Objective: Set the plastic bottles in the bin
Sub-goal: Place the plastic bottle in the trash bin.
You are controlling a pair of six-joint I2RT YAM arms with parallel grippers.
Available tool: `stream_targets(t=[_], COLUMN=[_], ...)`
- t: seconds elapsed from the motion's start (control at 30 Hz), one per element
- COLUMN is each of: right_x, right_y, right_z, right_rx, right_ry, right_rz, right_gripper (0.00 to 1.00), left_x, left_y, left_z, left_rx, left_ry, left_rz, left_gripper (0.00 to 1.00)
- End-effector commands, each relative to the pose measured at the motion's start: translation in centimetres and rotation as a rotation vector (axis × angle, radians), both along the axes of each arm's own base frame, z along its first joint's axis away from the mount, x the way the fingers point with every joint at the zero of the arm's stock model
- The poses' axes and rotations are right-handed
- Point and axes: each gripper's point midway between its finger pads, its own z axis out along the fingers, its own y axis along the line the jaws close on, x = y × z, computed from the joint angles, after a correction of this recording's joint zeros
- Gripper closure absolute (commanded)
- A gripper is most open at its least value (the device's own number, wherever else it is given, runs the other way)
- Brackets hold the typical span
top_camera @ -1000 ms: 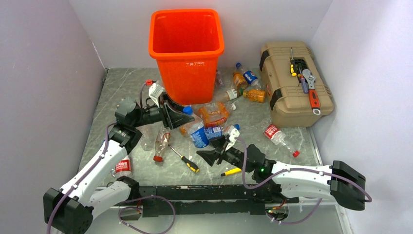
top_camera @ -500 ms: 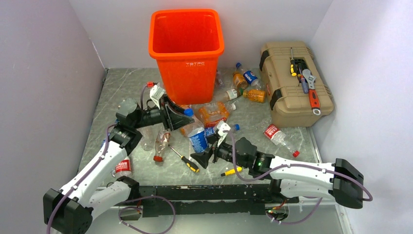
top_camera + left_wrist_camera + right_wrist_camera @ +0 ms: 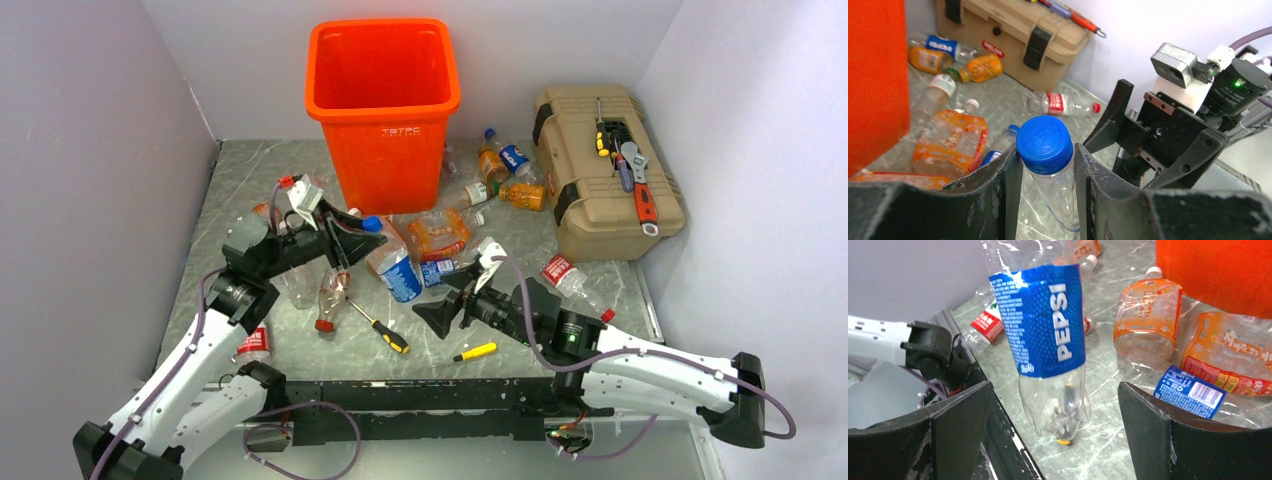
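Observation:
My left gripper [image 3: 347,238] [image 3: 1046,150] is shut on the neck of a clear Pepsi bottle [image 3: 396,268] [image 3: 1045,335], just under its blue cap [image 3: 1044,142]. The bottle hangs base down, a little above the table. My right gripper [image 3: 447,312] [image 3: 1053,387] stands open to its right, fingers wide apart and touching nothing. The orange bin [image 3: 383,100] [image 3: 873,75] stands upright at the back. Several more bottles lie on the table: a crushed orange one [image 3: 438,235], a clear red-labelled one [image 3: 568,275], and a cluster [image 3: 505,170] right of the bin.
A tan toolbox [image 3: 605,170] with hand tools on its lid stands at the back right. Two yellow-handled screwdrivers [image 3: 380,325] [image 3: 475,351] lie near the front. Crushed bottles [image 3: 328,295] lie under my left arm. Walls close in the left, back and right.
My right gripper opened wide and drew back to the right. My left arm shifted slightly left, carrying the Pepsi bottle by its neck.

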Motion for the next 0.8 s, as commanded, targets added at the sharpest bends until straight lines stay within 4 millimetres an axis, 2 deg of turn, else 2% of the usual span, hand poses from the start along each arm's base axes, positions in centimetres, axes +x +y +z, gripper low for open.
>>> stream_targets(t=[0.0,0.1,0.2,0.23,0.27,0.4,0.5,0.6,0.7,0.77], right_x=[0.6,1.0,1.2,1.2,1.4,1.3,0.9,0.7,0.6,0.6], right_y=[-2.3,-3.5,-3.9,-4.0,-4.1,-3.7,-3.4,-3.6,-4.1,-4.7], right_z=[0.2,0.0,0.0,-0.2,-0.2,-0.3,-1.4,-2.3,-3.1,-3.6], right_rx=[0.03,0.05,0.068,0.079,0.092,0.111,0.092,0.082,0.08,0.075], right_ry=[0.034,0.024,-0.006,-0.012,-0.015,-0.014,0.004,0.024,0.048,0.063], right_rz=[-0.105,-0.152,-0.164,-0.169,-0.179,-0.165,-0.142,-0.139,-0.154,-0.177], right_gripper=[0.0,0.0,0.0,0.0,0.0,0.0,0.0,0.0,0.0,0.0], left_x=[1.0,1.5,2.9,3.2,4.0,6.6,7.8,11.6,16.0,19.3], left_y=[1.4,2.5,4.0,4.6,5.1,7.2,7.7,7.5,7.4,6.8], left_z=[2.8,6.9,12.4,15.2,17.0,24.2,28.5,30.0,30.2,28.7], left_rx=[-0.03,-0.059,-0.079,-0.092,-0.091,-0.126,-0.134,-0.06,0.065,0.157], left_ry=[-0.111,-0.207,-0.353,-0.421,-0.472,-0.673,-0.831,-0.867,-0.872,-0.849], left_rz=[0.124,0.205,0.323,0.37,0.419,0.611,0.693,0.78,0.861,0.877], left_gripper=[1.0,1.0,1.0,1.0,1.0,1.0,1.0,1.0,1.0,1.0])
